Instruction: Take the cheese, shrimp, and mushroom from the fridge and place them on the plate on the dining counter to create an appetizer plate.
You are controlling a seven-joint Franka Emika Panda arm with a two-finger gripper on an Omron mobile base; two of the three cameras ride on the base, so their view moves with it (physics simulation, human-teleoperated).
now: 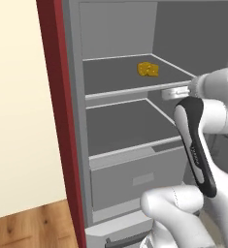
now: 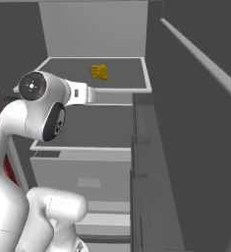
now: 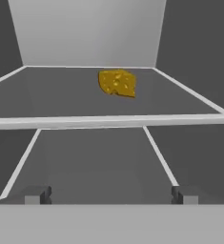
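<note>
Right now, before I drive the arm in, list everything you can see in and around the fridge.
cheese: one, yellow with holes, on the upper shelf toward the back, nothing touching it.
fridge: one, grey, open, with grey inner walls.
shelves: two, flat grey with pale rims; the upper shelf holds the cheese, the lower shelf is below it.
drawer: one, grey, under the lower shelf.
side panel: one, dark red, left of the fridge.
wall: cream, further left.
floor: wood, bottom left.
arm: one, white with dark joints, in front of the fridge.
gripper: one, jaws open, level with the gap under the upper shelf, holding nothing.
</note>
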